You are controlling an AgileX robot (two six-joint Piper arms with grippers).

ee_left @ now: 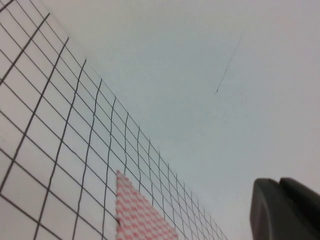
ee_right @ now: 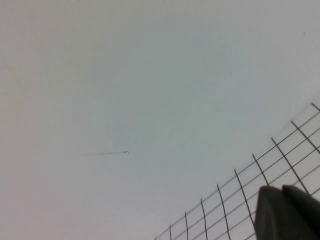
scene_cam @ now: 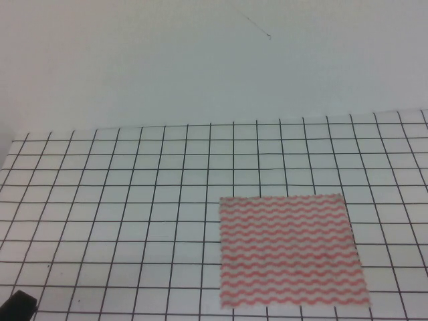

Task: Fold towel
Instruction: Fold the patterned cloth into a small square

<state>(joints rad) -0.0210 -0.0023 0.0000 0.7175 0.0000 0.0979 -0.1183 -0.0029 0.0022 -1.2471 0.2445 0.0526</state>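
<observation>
A towel (scene_cam: 289,251) with red and white wavy stripes lies flat and unfolded on the gridded table (scene_cam: 120,221), toward the near right in the high view. One corner of the towel (ee_left: 140,215) shows in the left wrist view. My left gripper (ee_left: 281,186) is shut with nothing in it, raised well off the towel; a dark piece of the left arm (scene_cam: 17,306) shows at the near left corner of the high view. My right gripper (ee_right: 283,190) is also shut and empty, over the table's grid lines, and is out of the high view.
A plain white wall (scene_cam: 200,60) rises behind the table's far edge, with a thin dark scratch (scene_cam: 257,27) on it. The white table is ruled with a black grid.
</observation>
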